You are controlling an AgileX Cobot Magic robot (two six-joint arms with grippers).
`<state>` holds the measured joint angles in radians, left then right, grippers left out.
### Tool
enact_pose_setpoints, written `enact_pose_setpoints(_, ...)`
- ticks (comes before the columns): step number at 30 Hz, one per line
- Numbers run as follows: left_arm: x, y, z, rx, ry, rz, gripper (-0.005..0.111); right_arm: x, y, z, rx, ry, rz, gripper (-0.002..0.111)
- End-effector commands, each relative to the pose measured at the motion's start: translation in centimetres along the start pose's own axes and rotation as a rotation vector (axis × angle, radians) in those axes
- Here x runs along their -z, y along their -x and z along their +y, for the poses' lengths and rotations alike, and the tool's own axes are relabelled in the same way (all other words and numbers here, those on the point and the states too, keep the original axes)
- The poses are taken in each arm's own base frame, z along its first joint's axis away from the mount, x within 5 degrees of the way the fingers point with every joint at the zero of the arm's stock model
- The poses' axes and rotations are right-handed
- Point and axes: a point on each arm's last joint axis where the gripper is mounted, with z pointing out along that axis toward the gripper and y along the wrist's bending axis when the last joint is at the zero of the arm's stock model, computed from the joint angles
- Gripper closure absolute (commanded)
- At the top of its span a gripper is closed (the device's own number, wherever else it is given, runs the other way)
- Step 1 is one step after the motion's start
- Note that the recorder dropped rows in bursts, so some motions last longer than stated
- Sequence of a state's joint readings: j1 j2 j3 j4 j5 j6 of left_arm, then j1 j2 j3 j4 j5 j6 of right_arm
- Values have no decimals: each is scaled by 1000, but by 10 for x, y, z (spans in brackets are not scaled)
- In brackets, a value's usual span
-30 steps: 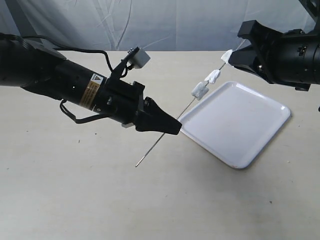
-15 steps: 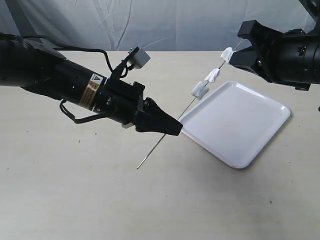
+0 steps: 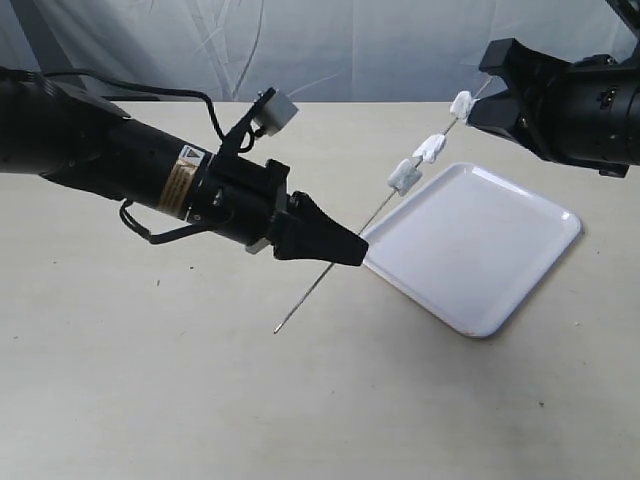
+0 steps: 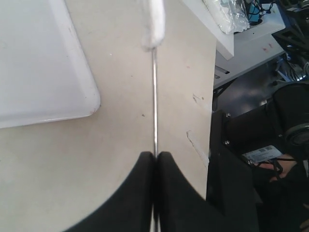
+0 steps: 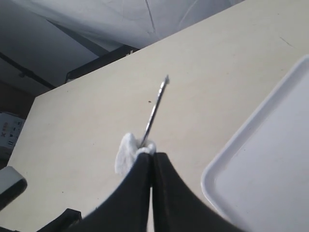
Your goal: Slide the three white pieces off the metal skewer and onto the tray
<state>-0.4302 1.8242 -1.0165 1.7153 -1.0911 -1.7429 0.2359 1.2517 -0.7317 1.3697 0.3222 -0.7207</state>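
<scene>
Gripping low part of metal skewer (image 3: pixel 375 213), left pincer (image 3: pixel 350 255) closed tight on it, likely to steady rod, which slants up toward right. Three white pieces (image 3: pixel 430 150) threaded on upper stretch, in air, seemingly near tray's edge. Tray (image 3: pixel 480 250) flat on desk (image 3: pixel 150 390), nothing in it. Right pincer (image 3: pixel 480 100) pinched shut on uppermost piece's edge.

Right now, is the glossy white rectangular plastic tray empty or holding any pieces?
Empty. The tray is bare; all three small white chunks sit threaded on the thin dark metal skewer.
</scene>
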Motion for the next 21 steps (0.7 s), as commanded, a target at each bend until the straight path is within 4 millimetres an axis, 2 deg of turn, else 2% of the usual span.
enact_pose_setpoints(1, 0, -13, -2, -10, -6, 42, 107, 1, 6, -4, 4, -45, -57, 109)
enact_pose_setpoints(15, -2, -30, 2, 27, 16, 66, 107, 3, 17, -13, -13, -146, -176, 109)
enact_pose_setpoints(21, -1, -29, 3, 13, 61, 58, 107, 3, 16, -15, 46, -164, -171, 109)
